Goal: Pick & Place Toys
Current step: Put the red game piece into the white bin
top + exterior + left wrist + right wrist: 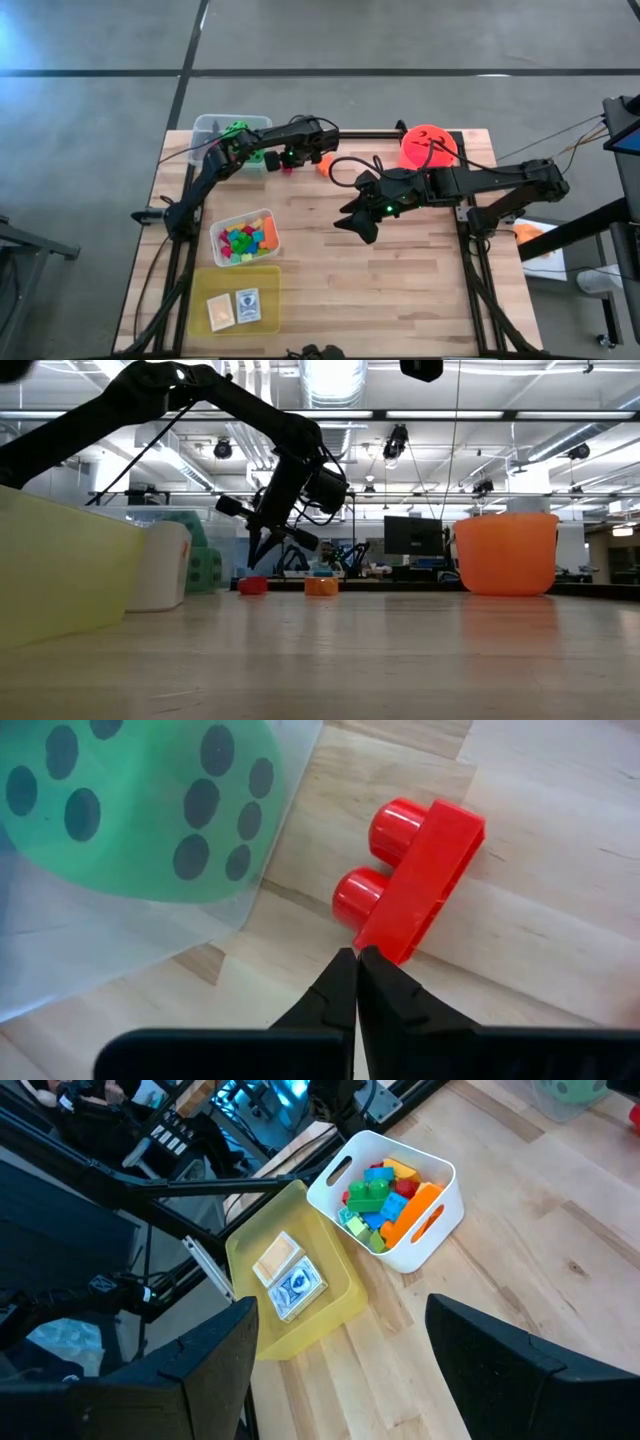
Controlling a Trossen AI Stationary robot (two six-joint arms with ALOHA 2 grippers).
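Left gripper [357, 965] reaches past the clear tub [215, 128] holding the green die [130, 800]; fingers pressed together, empty, tips beside the red block [420, 880] on the table. Right gripper [362, 222] hovers mid-table, fingers spread. Its wrist view and the high view resolve the cards [288, 1275].

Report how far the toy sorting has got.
Nearly done, it seems: blocks fill the white tub, cards lie in the yellow tray, and a green die sits in the clear tub. In hand: nothing; the left gripper is shut empty beside the red block. The right gripper hangs open mid-table. Left: the red block and an orange block.
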